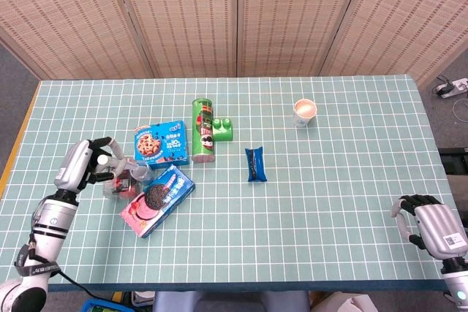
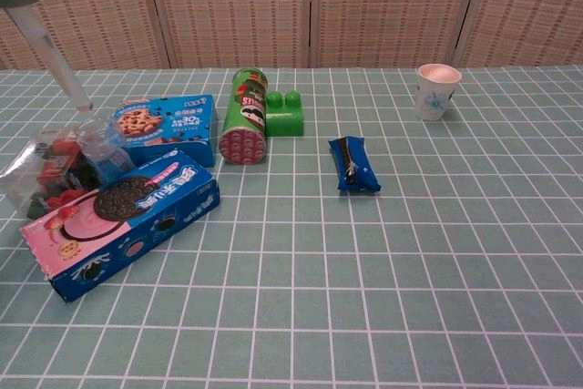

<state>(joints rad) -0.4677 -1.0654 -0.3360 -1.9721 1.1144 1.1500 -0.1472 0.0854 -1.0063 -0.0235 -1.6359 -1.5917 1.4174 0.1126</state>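
One left hand (image 1: 79, 167), fingers pinching a thin dropper (image 2: 53, 59), tip seemingly just above the clear bottle (image 2: 103, 151).

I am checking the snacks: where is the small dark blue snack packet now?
In both views the dark blue snack packet lies alone near the table's middle, right of the green chips can, left of and nearer than the paper cup.
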